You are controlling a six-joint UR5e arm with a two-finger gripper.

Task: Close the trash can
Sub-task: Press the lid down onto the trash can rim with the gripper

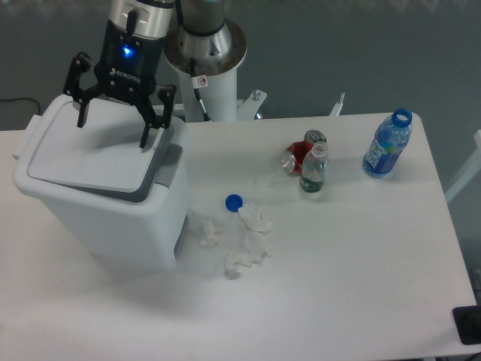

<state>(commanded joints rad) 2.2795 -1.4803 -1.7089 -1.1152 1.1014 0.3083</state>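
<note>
The trash can is a big white bin standing on the left of the table. Its flat white lid lies down over the top, with a grey latch at the right rim. My gripper hangs open just above the lid's far part, its two black fingers spread wide with nothing between them. The fingertips look close to the lid; I cannot tell whether they touch it.
Crumpled white tissues and a blue cap lie right of the bin. A crushed red can, a small green-label bottle and a blue bottle stand further right. The arm's white base is behind.
</note>
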